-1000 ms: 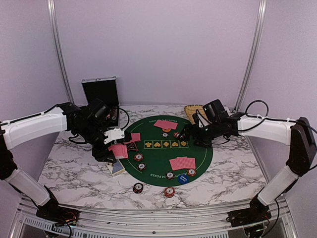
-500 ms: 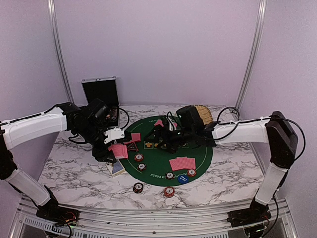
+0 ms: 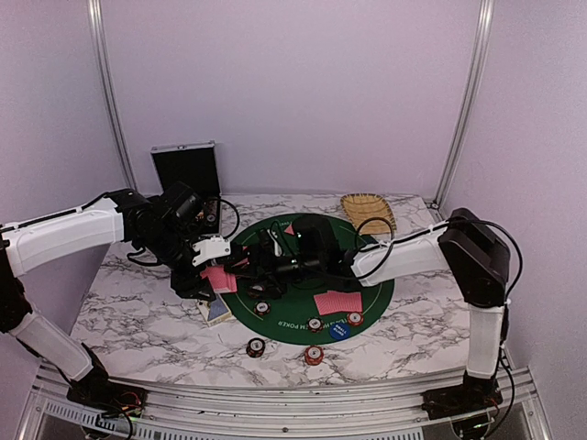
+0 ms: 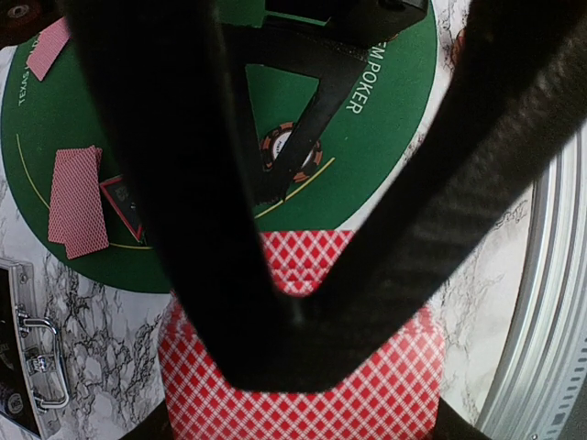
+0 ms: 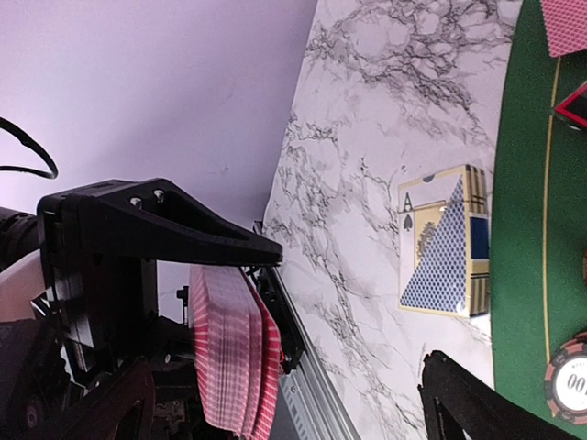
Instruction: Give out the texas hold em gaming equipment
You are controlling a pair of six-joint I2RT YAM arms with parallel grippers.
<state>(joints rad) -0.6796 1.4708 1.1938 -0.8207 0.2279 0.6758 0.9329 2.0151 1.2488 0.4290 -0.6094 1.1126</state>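
dealing partway | left pincer (image 3: 214,268) grips red-backed deck (image 4: 303,403) at mat (image 3: 371,275) left edge | right pincer (image 3: 248,265) gapes empty beside it | card hands (image 3: 337,302), chips (image 3: 262,308) on mat, 2 more on surface (image 3: 138,312) | deck left to deal

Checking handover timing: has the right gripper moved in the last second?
Yes. The right gripper swept left across the green mat, from near the woven tray to the card deck in the left gripper.

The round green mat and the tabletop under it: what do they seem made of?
The green mat looks like felt or printed fabric: matte, with gold printed lines. The tabletop looks like marble, possibly a printed laminate: white with dark veins.
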